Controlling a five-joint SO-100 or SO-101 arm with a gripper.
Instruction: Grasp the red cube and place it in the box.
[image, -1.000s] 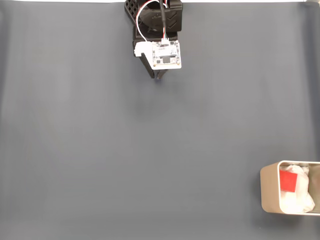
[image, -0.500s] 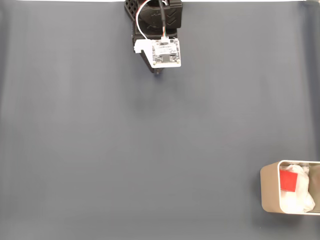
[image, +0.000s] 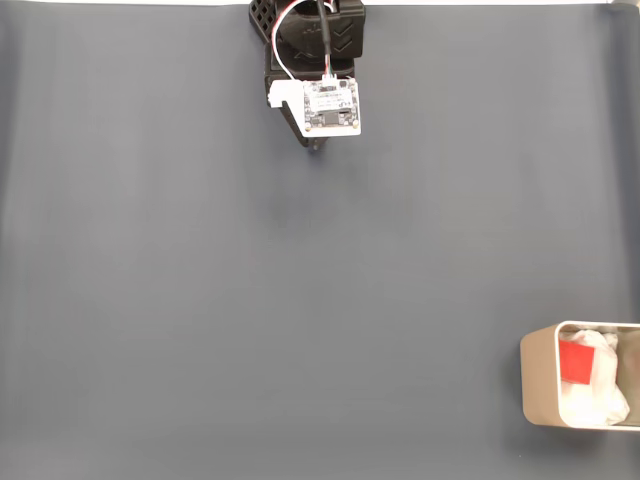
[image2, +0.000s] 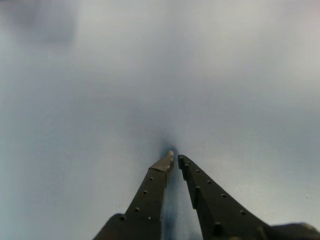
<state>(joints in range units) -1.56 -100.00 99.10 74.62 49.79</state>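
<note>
In the fixed view the red cube (image: 574, 361) lies inside the beige box (image: 536, 380) at the lower right edge, resting on white padding. The arm is folded back at the top centre, and my gripper (image: 317, 147) sits far from the box, mostly covered by the white camera module. The wrist view has my gripper (image2: 175, 158) close above the grey mat, its two dark fingers meeting at the tips with nothing between them.
A plain dark grey mat (image: 250, 300) covers the whole table in the fixed view. The arm's black base (image: 305, 30) stands at the top edge. The box is cut off by the right edge of the view.
The arm has drawn back slightly toward its base at the top. The cube and box have not moved.
</note>
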